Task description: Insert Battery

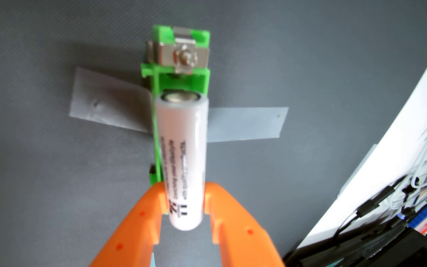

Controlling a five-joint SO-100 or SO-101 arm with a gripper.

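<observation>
The gripper (184, 195) is clamped on the lower part of the battery (181, 154), which lies along the green holder (179, 64) taped to the mat. If the far end misses the metal contact (185, 59), pushing could jam the battery or tear the tape (245, 123) loose.

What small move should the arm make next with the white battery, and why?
Probably a slow push down into the green holder. The orange fingers grip the white battery near its lower end in the wrist view, and it already lies in line over the holder's channel, its far end just short of the metal contact. How deep it sits cannot be told, so go gently.
</observation>
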